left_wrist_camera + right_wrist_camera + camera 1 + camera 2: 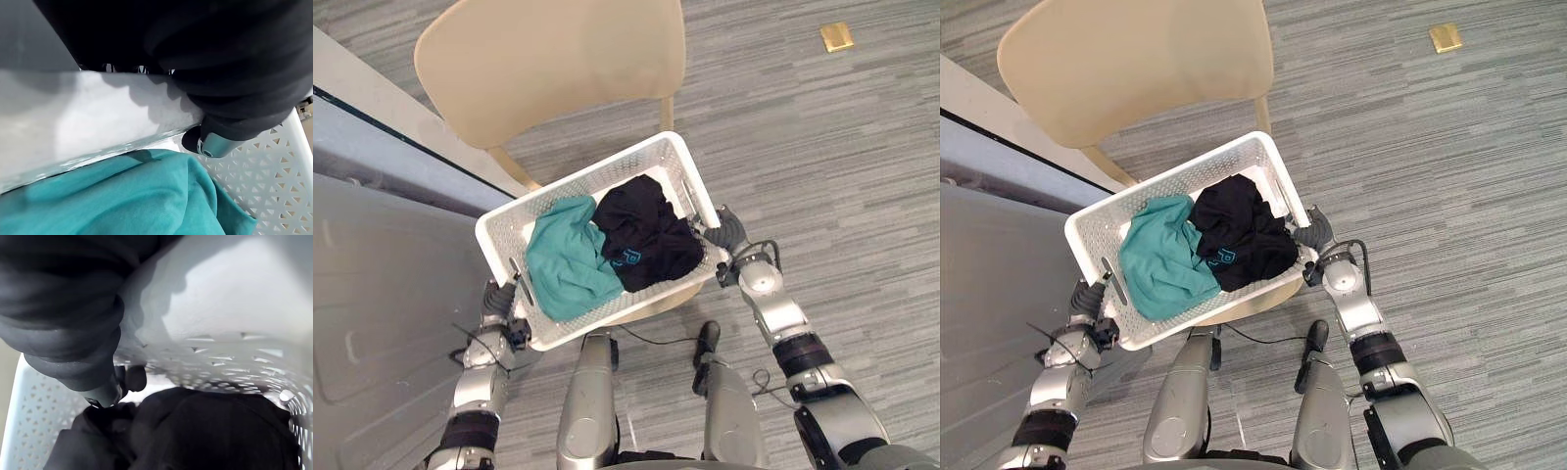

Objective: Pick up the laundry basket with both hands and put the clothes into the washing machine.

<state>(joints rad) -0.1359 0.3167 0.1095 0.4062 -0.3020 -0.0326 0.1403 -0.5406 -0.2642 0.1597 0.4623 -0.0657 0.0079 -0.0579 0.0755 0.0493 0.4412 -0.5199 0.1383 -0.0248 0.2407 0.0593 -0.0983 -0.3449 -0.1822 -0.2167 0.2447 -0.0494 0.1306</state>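
Observation:
A white perforated laundry basket (597,176) sits slanted in front of me, over a beige chair. Inside it a teal garment (566,259) lies on the left and a black garment (641,235) on the right. My left hand (497,299) grips the basket's left end at its handle slot. The left wrist view shows its thumb (215,142) hooked over the rim, above the teal cloth (122,196). My right hand (729,233) grips the right end, and its thumb (105,391) reaches inside next to the black cloth (195,431).
The beige chair's backrest (548,69) rises just beyond the basket, and its seat edge shows under the basket's near side. A large grey and white appliance surface (372,274) fills the left. A brass floor plate (836,36) lies far right on grey striped carpet.

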